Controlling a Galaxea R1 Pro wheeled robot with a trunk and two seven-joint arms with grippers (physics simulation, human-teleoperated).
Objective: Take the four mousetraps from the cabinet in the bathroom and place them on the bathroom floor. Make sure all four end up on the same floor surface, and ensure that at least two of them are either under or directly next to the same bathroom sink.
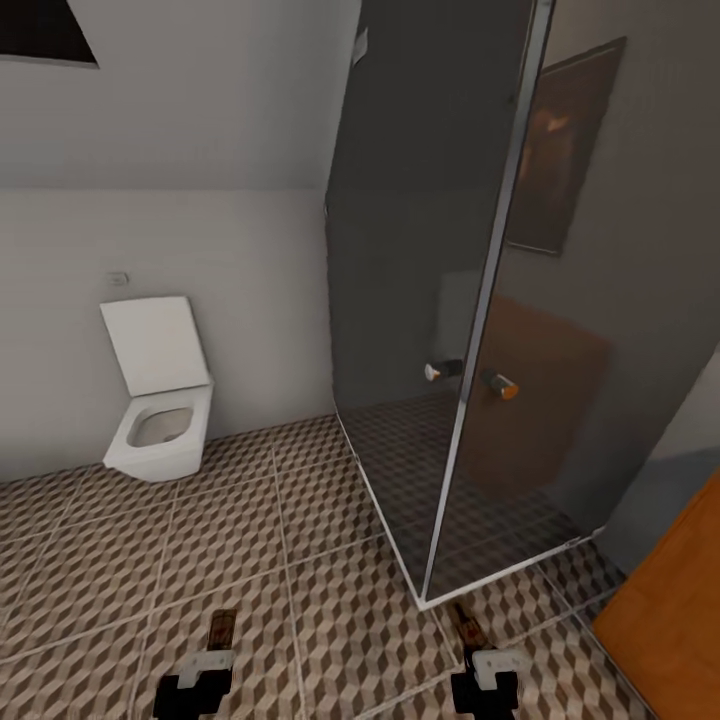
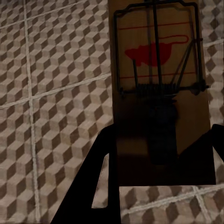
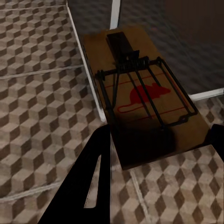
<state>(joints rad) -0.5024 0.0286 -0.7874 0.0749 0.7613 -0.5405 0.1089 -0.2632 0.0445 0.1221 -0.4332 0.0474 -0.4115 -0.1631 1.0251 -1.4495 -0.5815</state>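
Left gripper (image 1: 207, 672) clenched on mousetrap (image 2: 158, 93); right gripper (image 1: 485, 668) clenched on second mousetrap (image 3: 144, 100). Both boards' long axes ran forward from jaws, held above bathroom floor (image 1: 300, 560). Shower glass (image 1: 440, 300) nearer right arm.

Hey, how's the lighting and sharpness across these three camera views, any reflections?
Head view: soft, even light, and the shower glass is dim and mirrors an orange-brown shape. Left wrist view: the mousetrap is sharp, its near end in dark shadow. Right wrist view: the other mousetrap is clear, shadowed near the gripper.
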